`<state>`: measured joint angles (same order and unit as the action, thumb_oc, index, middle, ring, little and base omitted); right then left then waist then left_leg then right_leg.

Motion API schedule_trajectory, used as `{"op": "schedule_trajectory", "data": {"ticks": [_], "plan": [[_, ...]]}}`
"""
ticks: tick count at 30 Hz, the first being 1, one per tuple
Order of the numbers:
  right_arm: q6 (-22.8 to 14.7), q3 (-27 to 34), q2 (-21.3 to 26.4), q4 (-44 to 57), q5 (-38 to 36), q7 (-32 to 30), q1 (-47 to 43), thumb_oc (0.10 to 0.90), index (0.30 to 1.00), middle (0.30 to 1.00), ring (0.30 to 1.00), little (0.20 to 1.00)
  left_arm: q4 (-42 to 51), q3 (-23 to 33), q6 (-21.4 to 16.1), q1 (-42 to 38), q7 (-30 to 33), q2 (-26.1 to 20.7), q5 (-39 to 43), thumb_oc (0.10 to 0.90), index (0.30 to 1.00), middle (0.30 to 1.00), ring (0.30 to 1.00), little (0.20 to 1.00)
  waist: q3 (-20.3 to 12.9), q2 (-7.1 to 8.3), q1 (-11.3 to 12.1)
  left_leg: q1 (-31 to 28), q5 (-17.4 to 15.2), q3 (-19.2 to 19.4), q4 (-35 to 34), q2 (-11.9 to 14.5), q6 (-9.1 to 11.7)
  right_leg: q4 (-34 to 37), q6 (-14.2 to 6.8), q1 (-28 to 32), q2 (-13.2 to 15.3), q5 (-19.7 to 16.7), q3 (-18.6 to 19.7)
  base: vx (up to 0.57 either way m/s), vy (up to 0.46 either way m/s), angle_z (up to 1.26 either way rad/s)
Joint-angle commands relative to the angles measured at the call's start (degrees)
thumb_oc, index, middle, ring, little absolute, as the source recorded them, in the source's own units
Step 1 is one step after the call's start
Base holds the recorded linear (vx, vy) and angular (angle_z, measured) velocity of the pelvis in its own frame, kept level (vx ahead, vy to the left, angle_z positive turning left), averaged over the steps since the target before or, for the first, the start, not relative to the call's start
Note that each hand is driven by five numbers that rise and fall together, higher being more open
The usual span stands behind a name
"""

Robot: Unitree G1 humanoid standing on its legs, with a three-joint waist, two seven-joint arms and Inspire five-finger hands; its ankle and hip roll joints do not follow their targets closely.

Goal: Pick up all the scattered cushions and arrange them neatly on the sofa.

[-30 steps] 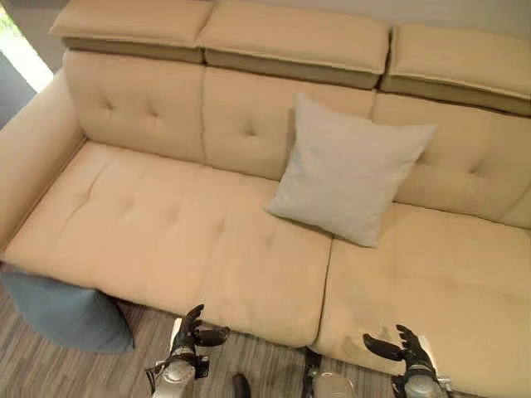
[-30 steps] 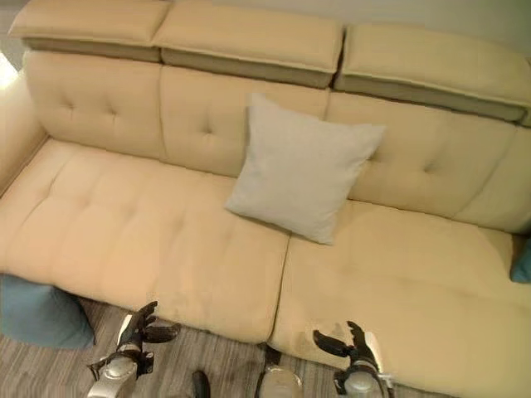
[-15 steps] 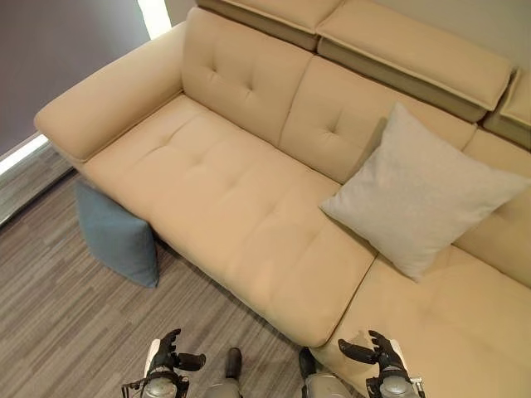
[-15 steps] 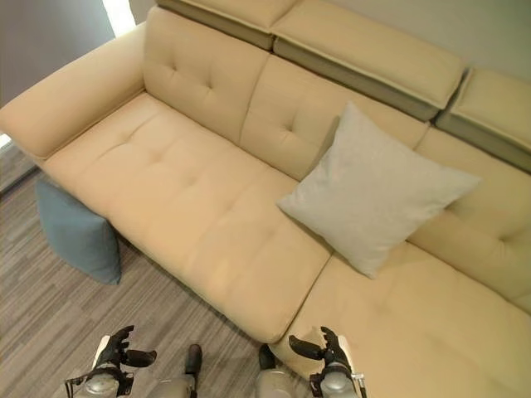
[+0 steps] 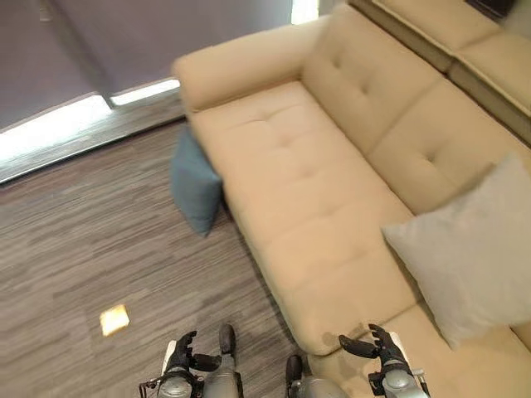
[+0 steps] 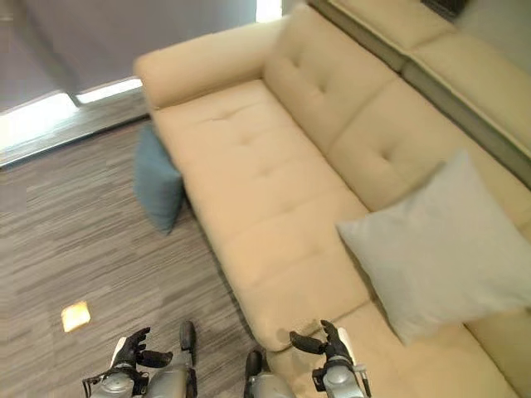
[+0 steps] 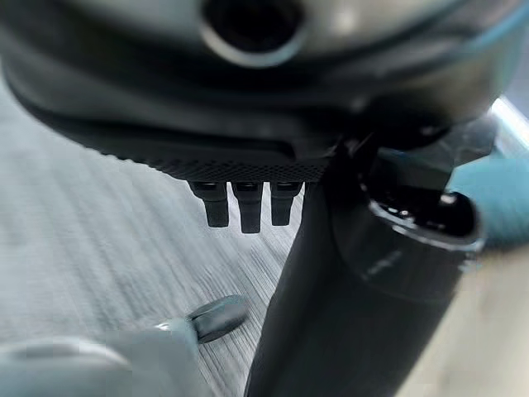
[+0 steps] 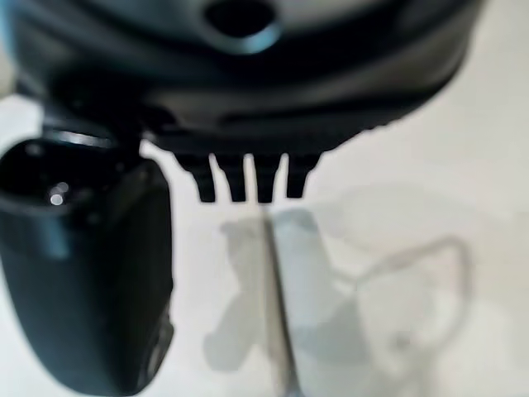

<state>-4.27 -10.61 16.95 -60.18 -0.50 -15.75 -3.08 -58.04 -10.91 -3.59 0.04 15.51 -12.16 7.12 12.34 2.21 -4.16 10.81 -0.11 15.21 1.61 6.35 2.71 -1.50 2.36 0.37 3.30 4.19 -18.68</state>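
Blue cushion leans on the floor against the sofa's front edge by the armrest; my left hand and right hand, both relaxed and empty, must reach it next.

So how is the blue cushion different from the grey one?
The blue cushion stands on the floor, leaning against the sofa front near the armrest; the grey cushion sits on the seat, propped against the backrest. The blue one is darker and looks smaller. Both are square, and neither hand touches them.
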Motion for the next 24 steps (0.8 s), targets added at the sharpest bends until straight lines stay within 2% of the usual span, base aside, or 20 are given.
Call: {"op": "schedule_trajectory", "data": {"ticks": [1, 4, 7, 8, 9, 10, 11, 12, 13, 14, 15, 16, 17, 18, 19, 20, 21, 22, 24], "plan": [[-0.4, 0.5, 1.1, 1.4, 1.6, -1.5, -0.4, 0.8, 0.9, 0.9, 0.9, 0.9, -0.5, 1.4, -1.0, 0.5, 0.3, -2.8, -2.1, 0.8, 0.9, 0.9, 0.9, 0.9, -1.4, 0.83, -0.3, -2.9, 1.7, -1.3, -3.4, -1.8, -0.5, 0.8, -7.3, -1.8, 1.9, 1.4, 5.7, 0.11, 0.123, 0.71], [-0.1, 0.2, 0.8, 1.8, 2.2, -1.4, -0.8, 0.8, 0.9, 0.9, 0.9, 0.9, -1.3, 1.9, -0.8, 0.6, 0.3, -2.9, -2.2, 0.8, 0.9, 0.9, 0.9, 0.9, -1.7, 1.53, 0.2, -2.8, 1.0, -1.7, -2.7, -2.3, -0.9, 0.5, -7.7, -1.1, 2.8, 1.6, 4.7, 0.12, 0.128, 0.38], [0.0, -0.2, 0.2, 2.5, 3.2, -1.1, -1.0, 0.8, 0.9, 0.9, 0.9, 0.9, -2.3, 3.1, -0.7, 1.3, 0.3, -2.9, -1.8, 0.8, 0.9, 0.9, 0.9, 0.9, -2.1, 2.2, 1.5, -2.9, -1.0, -3.6, -1.1, -4.1, -2.4, -2.9, -8.2, -0.6, 4.6, 2.7, 4.5, 0.13, 0.182, 0.22], [0.2, -0.1, 0.1, 2.7, 3.3, -0.9, -0.9, 0.8, 0.9, 0.9, 0.9, 0.9, -2.4, 3.4, -0.5, 1.4, 0.2, -3.1, -1.6, 0.8, 0.9, 0.9, 0.9, 0.9, -2.2, 2.29, 1.8, -3.3, -1.5, -4.1, -0.9, -4.7, -3.0, -5.1, -8.4, -0.7, 5.5, 3.0, 4.3, 0.23, 0.335, 0.33], [0.4, -0.2, -0.5, 3.2, 3.3, -0.5, -0.7, 0.8, 0.9, 0.9, 0.9, 0.9, -2.8, 4.3, -0.4, 1.3, 0.3, -3.7, -1.3, 0.8, 0.9, 0.9, 0.9, 0.9, -2.0, 2.28, 2.1, -4.8, -2.5, -5.5, -0.8, -6.4, -4.4, -13.6, -8.6, -2.5, 7.7, 2.4, 4.8, 0.18, 0.268, 0.39], [0.4, -0.2, -0.5, 3.2, 3.3, -0.5, -0.7, 0.8, 0.9, 0.9, 0.9, 0.9, -2.8, 4.3, -0.4, 1.3, 0.3, -3.7, -1.3, 0.8, 0.9, 0.9, 0.9, 0.9, -2.0, 2.29, 2.1, -4.8, -2.5, -5.5, -0.8, -6.4, -4.4, -13.6, -8.6, -2.5, 7.7, 2.4, 4.8, 0.2, 0.313, 0.55], [0.9, -0.8, -0.9, 3.8, 3.2, -0.4, -1.0, 0.8, 0.9, 0.9, 0.9, 0.9, -2.2, 4.6, -0.2, 0.9, 0.6, -4.7, -1.2, 0.8, 0.9, 0.9, 0.9, 0.9, -1.0, 2.14, 1.8, -6.1, -2.7, -7.0, -1.1, -7.4, -5.4, -21.8, -8.5, -5.5, 8.7, -1.4, 7.1, 0.08, 0.136, 0.48], [0.9, -0.8, -0.9, 3.8, 3.2, -0.4, -1.0, 0.8, 0.9, 0.9, 0.9, 0.9, -2.2, 4.6, -0.2, 0.9, 0.6, -4.7, -1.2, 0.8, 0.9, 0.9, 0.9, 0.9, -1.1, 2.17, 1.9, -6.1, -2.7, -7.0, -1.1, -7.4, -5.5, -21.9, -8.5, -5.6, 8.8, -1.4, 7.2, 0.19, 0.227, 0.46], [0.5, -1.0, -1.3, 4.4, 2.8, -0.5, -0.9, 0.8, 0.9, 0.9, 0.9, 0.9, -1.4, 4.8, -0.4, 0.3, 0.9, -5.4, -0.9, 0.8, 0.9, 0.9, 0.9, 0.9, -0.5, 1.5, 1.5, -7.8, -2.9, -8.3, -2.1, -7.5, -5.7, -26.2, -8.1, -8.5, 6.9, -1.4, 10.1, 0.18, 0.113, 0.41], [0.6, -1.0, -1.3, 4.5, 2.7, -0.5, -0.8, 0.8, 0.9, 0.9, 0.9, 0.9, -0.5, 4.5, -0.5, 0.2, 0.8, -5.5, -0.8, 0.8, 0.9, 0.9, 0.9, 0.9, -0.5, 1.25, 1.3, -8.7, -3.0, -9.2, -2.5, -7.6, -5.7, -26.3, -7.6, -9.7, 5.3, -0.7, 11.5, 0.18, 0.113, 0.41], [0.6, -1.0, -1.3, 4.5, 2.7, -0.5, -0.8, 0.8, 0.9, 0.9, 0.9, 0.9, -0.5, 4.5, -0.5, 0.2, 0.8, -5.5, -0.8, 0.8, 0.9, 0.9, 0.9, 0.9, -0.6, 1.23, 1.3, -8.7, -3.1, -9.2, -2.5, -7.6, -5.7, -26.3, -7.6, -9.7, 5.3, -0.7, 11.5, 0.23, 0.039, 0.75], [0.7, -1.2, -1.2, 3.7, 2.4, -0.5, -1.0, 0.8, 0.9, 0.9, 0.9, 0.9, 0.5, 3.9, -0.6, 0.0, 0.5, -5.4, -0.7, 0.8, 0.9, 0.9, 0.9, 0.9, -0.3, 1.35, 0.7, -10.4, -3.6, -11.2, -3.0, -8.3, -5.7, -23.4, -7.1, -10.9, 2.7, 1.4, 12.5, 0.16, 0.017, 0.58], [0.7, -1.2, -1.2, 3.7, 2.4, -0.5, -1.0, 0.8, 0.9, 0.9, 0.9, 0.9, 0.5, 3.9, -0.6, 0.0, 0.5, -5.4, -0.7, 0.8, 0.9, 0.9, 0.9, 0.9, -0.4, 1.25, 0.7, -10.2, -3.5, -11.2, -3.0, -8.2, -5.6, -23.1, -7.1, -10.9, 2.5, 1.2, 12.5, 0.31, 0.012, 0.69], [0.9, -1.5, -1.1, 2.8, 2.3, -0.3, -1.5, 0.8, 0.9, 0.9, 0.9, 0.9, 0.5, 3.3, -0.5, -0.3, 0.2, -5.4, -0.6, 0.8, 0.9, 0.9, 0.9, 0.9, -0.4, 1.78, 0.2, -11.2, -4.4, -12.9, -3.0, -9.1, -5.8, -18.0, -7.0, -12.7, 0.4, 0.4, 12.8, 0.23, -0.018, 0.37], [1.1, -1.7, -1.1, 2.5, 2.2, -0.2, -1.6, 0.8, 0.9, 0.9, 0.9, 0.9, 0.4, 3.2, -0.3, -0.4, 0.0, -5.4, -0.7, 0.8, 0.9, 0.9, 0.9, 0.9, -0.4, 2.22, -0.2, -11.7, -4.9, -13.8, -2.8, -9.7, -5.7, -15.0, -7.5, -13.6, -0.5, -0.6, 13.4, 0.23, -0.018, 0.39], [1.1, -1.7, -1.1, 2.4, 2.2, -0.2, -1.6, 0.8, 0.9, 0.9, 0.9, 0.9, 0.4, 3.2, -0.3, -0.4, 0.0, -5.4, -0.7, 0.8, 0.9, 0.9, 0.9, 0.9, -0.3, 2.15, -0.2, -11.8, -5.0, -13.9, -2.8, -9.6, -5.7, -14.9, -7.4, -13.3, -0.6, -0.6, 13.3, 0.16, -0.021, 0.43], [1.1, -1.7, -1.0, 2.2, 2.2, -0.2, -1.5, 0.8, 0.9, 0.9, 0.9, 0.9, 0.1, 3.2, -0.2, -0.6, 0.0, -5.5, -0.7, 0.8, 0.9, 0.9, 0.9, 0.9, -0.1, 2.52, -0.7, -12.5, -5.4, -15.1, -2.6, -10.2, -5.7, -12.4, -7.8, -14.5, -1.8, -1.9, 14.2, 0.29, -0.025, 0.39], [1.6, -1.8, -0.6, 2.5, 2.5, -0.2, -1.1, 0.8, 0.9, 0.9, 0.9, 0.9, -0.6, 3.3, 0.0, -0.9, -0.3, -5.5, -1.0, 0.8, 0.9, 0.9, 0.9, 0.9, 0.1, 3.28, -1.5, -14.0, -6.3, -17.8, -2.6, -11.6, -5.4, -7.8, -8.8, -16.6, -3.4, -4.5, 15.5, 0.36, -0.035, 0.42], [1.5, -1.9, -0.4, 2.9, 2.8, -0.3, -0.4, 0.8, 0.9, 0.9, 0.9, 0.9, -1.6, 3.3, -0.2, -1.1, -0.2, -5.0, -1.0, 0.8, 0.9, 0.9, 0.9, 0.9, 0.1, 3.81, -1.9, -15.0, -7.3, -19.6, -2.2, -12.8, -5.1, -5.2, -8.6, -15.5, -3.1, -5.2, 14.6, 0.27, -0.04, 0.64]]}}
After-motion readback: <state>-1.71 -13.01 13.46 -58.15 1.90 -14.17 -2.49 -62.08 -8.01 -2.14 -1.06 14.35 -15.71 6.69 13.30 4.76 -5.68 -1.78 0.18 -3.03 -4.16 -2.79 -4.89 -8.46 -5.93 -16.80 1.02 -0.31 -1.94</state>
